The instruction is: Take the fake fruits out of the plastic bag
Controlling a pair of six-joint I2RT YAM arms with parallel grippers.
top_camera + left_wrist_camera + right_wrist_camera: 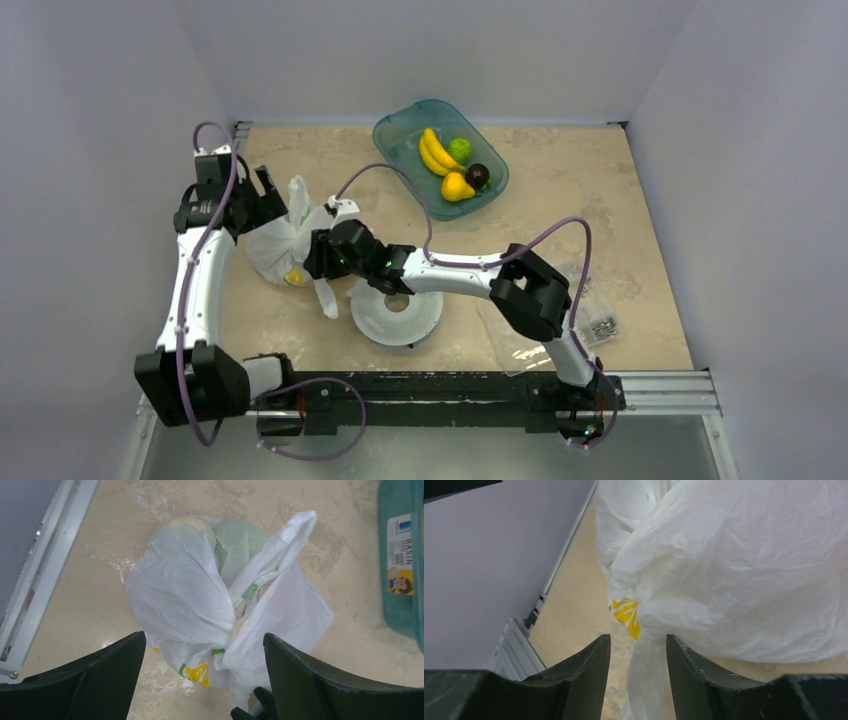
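desk: beige marbled top [620, 220], carries everything; grey walls on three sides.
left arm: white and black jointed arm [200, 280], reaches up the left side and bends in toward the bag.
right arm: white and black jointed arm [470, 275], stretches leftward across the middle of the desk and ends at the bag's right side.
plastic bag: thin white crinkly translucent bag with yellow prints [275, 245], left of centre on the desk, between the two sets of jaws. Its top is bunched, and one loose strip [325, 298] trails toward the near edge.
tray: teal see-through plastic tray [400, 135], at the far edge, well apart from the bag.
disc: round white ribbed disc [395, 318], on the desk under the right arm's forearm, just beside the bag strip.
screw bag: clear flat bag of metal screws [600, 325], near the right edge.
left jaws: spread wide and gripping nothing. The bag's bunched top sits ahead, between the two fingers.
right jaws: narrow gap with a twisted bag strip running through it. Can't tell if they pinch it.
fake fruits: inside the bag, a rounded green shape [242, 535] shows through the film; the rest is hidden.
tray contents: yellow banana bunch [433, 152], small round green fruit [459, 150], yellow fruit [456, 187], dark plum [477, 175], all close together.
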